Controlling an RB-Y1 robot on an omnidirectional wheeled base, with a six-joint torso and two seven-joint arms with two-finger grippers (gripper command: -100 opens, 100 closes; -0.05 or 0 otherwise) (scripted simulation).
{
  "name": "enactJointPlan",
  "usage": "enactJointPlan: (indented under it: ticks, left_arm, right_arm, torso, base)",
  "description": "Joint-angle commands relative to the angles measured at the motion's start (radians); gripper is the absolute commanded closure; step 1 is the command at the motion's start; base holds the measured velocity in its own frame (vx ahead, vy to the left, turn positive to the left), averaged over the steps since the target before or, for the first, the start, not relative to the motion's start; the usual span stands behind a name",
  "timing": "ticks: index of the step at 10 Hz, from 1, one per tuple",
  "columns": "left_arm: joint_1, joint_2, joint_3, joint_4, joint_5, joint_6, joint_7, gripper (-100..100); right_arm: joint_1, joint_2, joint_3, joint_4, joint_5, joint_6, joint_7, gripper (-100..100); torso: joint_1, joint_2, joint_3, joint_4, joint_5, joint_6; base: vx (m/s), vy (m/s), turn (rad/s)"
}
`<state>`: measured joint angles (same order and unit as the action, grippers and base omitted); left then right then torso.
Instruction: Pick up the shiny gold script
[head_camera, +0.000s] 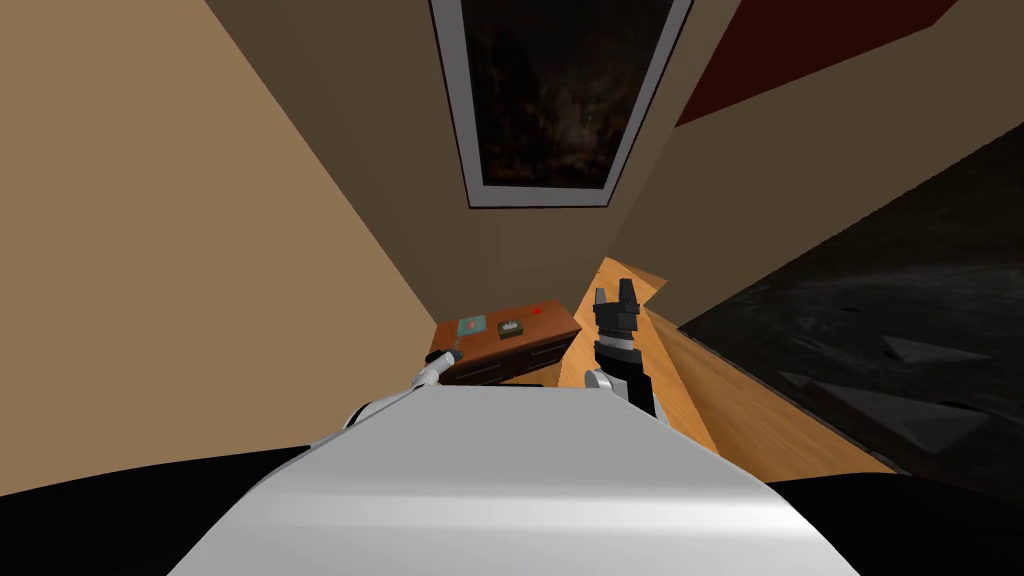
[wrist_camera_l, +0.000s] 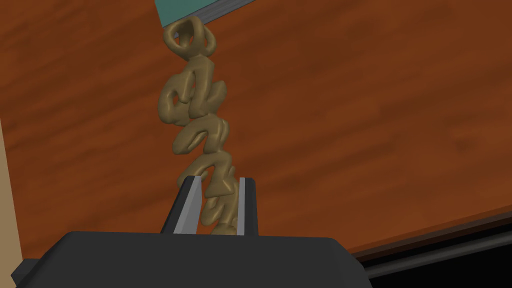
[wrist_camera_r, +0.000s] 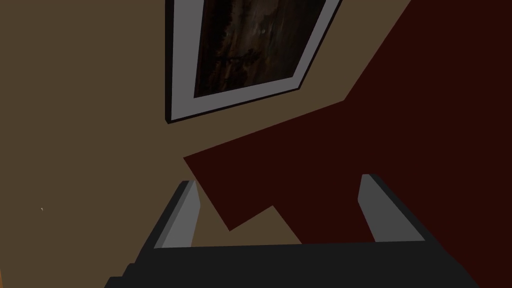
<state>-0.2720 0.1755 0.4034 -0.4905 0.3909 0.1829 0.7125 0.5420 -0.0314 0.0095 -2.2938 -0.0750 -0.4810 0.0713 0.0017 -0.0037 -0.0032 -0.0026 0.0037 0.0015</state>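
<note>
The gold script is a chain of dull gold cursive letters lying along the brown wooden top of a low dresser. My left gripper is shut on the near end of the script, its two fingers pressing the letters' sides. The far end of the script touches a teal pad. In the head view my left gripper is at the dresser's near left corner. My right gripper is raised beside the dresser's right end, and its fingers stand open with nothing between them.
On the dresser top lie the teal pad, a small dark box and a red dot. A tan wall runs close on the left. A wooden floor lies to the right, then a dark rug.
</note>
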Motion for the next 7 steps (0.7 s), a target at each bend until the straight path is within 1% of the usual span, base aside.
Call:
enactJointPlan:
  ticks: [1,2,4,5,6,7]
  left_arm:
    - [0.000,0.000,0.000,0.000,0.000,0.000,0.000,0]
    - [-0.008,0.009,0.004,-0.011,-0.008,0.030,0.008,100]
    - [-0.019,0.024,0.006,-0.017,-0.010,0.053,0.015,100]
    - [-0.029,0.038,0.007,-0.024,-0.011,0.076,0.022,100]
    - [-0.027,0.030,0.011,-0.022,-0.019,0.065,0.022,100]
    - [-0.029,0.032,0.012,-0.023,-0.020,0.069,0.023,0]
  right_arm:
    - [0.000,0.000,0.000,0.000,0.000,0.000,0.000,0]
    - [0.000,0.000,0.000,0.000,0.000,0.000,0.000,0]
    - [0.000,0.000,0.000,0.000,0.000,0.000,0.000,0]
    - [0.000,0.000,0.000,0.000,0.000,0.000,0.000,0]
    - [0.000,0.000,0.000,0.000,0.000,0.000,0.000,0]
    - [0.000,0.000,0.000,0.000,0.000,0.000,0.000,0]
  torso:
    - [0.000,0.000,0.000,0.000,0.000,0.000]
    - [0.000,0.000,0.000,0.000,0.000,0.000]
    - [0.000,0.000,0.000,0.000,0.000,0.000]
    - [-0.001,0.002,0.001,0.000,0.000,0.000]
    - [-0.002,0.003,0.002,0.001,-0.001,0.000]
    - [-0.002,0.003,0.001,0.000,0.000,0.000]
  base:
    - [0.000,0.000,0.000]
    - [0.007,0.006,-0.017]
    - [-0.023,-0.010,-0.022]
    - [-0.062,-0.038,-0.004]
    - [-0.031,-0.019,0.002]
    - [0.000,0.000,0.000]
